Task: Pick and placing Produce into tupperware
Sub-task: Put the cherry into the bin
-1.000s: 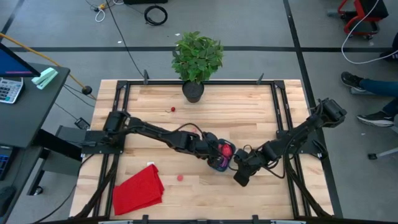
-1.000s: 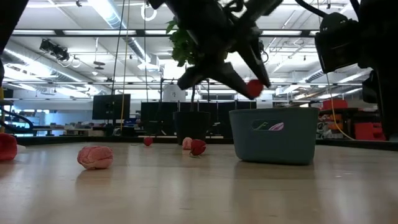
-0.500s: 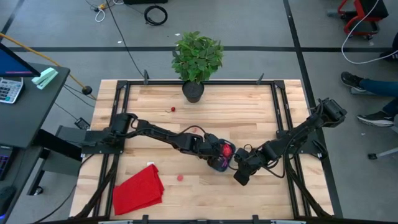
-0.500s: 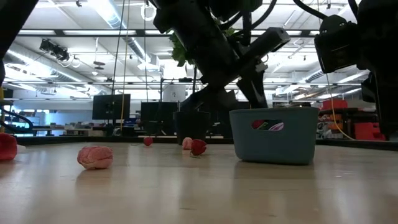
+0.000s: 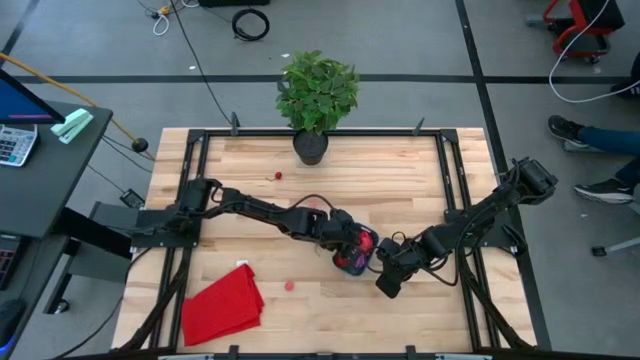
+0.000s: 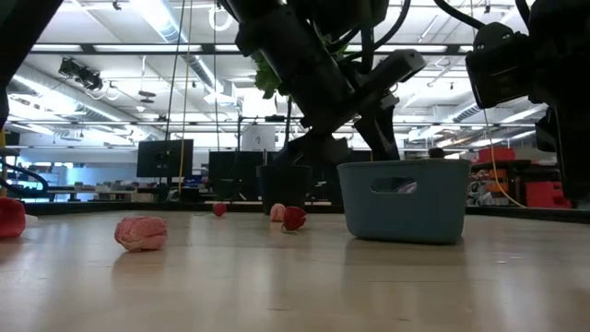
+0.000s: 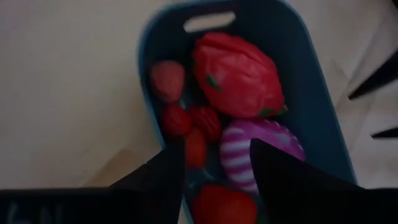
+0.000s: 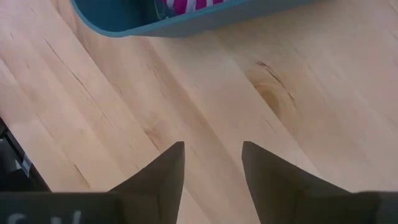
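The teal tupperware [image 7: 144, 93] stands on the wooden table right of centre, also seen in the low view [image 6: 401, 198]. It holds several produce pieces, among them a big red dragon fruit and the purple-and-white striped piece [image 7: 261, 146]. My left gripper [image 7: 217, 174] is open, with its fingertips dipped into the tub and a red piece [image 7: 221, 205] lying between them. Loose produce rests on the table: a pink piece [image 6: 140, 232], a red one [image 5: 290, 285] and another [image 5: 277, 175]. My right gripper [image 8: 211, 162] hangs open over bare wood beside the tub.
A potted plant [image 5: 311, 147] stands at the table's far edge. A red cloth [image 5: 222, 305] lies at the near left. Black frame rails [image 5: 450, 190] run along the table's sides. A person's shoes [image 5: 570, 130] show on the floor beyond the right edge.
My left gripper has sunk from above the tub's rim into the tub, carrying a red piece. That piece, pinched above the rim a second ago, now lies inside the tub. My right arm has kept still.
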`<move>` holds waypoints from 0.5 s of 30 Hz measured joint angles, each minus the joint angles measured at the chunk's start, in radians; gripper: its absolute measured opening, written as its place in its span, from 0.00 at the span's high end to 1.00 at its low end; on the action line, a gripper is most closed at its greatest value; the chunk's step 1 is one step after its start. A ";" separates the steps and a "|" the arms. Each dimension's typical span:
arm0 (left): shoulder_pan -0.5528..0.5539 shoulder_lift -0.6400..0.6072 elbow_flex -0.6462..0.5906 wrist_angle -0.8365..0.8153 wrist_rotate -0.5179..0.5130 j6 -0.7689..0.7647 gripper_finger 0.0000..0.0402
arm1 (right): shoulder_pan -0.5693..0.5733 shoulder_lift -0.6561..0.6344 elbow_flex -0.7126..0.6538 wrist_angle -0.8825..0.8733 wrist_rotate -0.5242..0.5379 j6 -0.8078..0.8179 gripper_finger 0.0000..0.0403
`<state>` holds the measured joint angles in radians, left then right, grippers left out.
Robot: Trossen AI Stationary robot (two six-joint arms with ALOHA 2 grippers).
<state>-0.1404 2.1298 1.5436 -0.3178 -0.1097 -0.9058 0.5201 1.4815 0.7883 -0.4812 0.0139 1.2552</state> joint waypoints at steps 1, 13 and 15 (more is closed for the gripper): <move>0.002 0.000 0.000 0.000 0.023 -0.006 0.53 | 0.000 0.000 0.000 0.000 0.000 0.000 0.58; 0.127 -0.124 0.000 -0.018 0.253 0.107 0.57 | 0.000 0.000 0.000 -0.001 0.005 0.000 0.58; 0.158 -0.157 0.001 -0.040 0.266 0.148 0.58 | 0.000 0.001 0.000 0.002 0.011 0.001 0.58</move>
<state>0.0178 1.9732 1.5444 -0.3582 0.1561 -0.7582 0.5201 1.4822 0.7883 -0.4793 0.0247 1.2560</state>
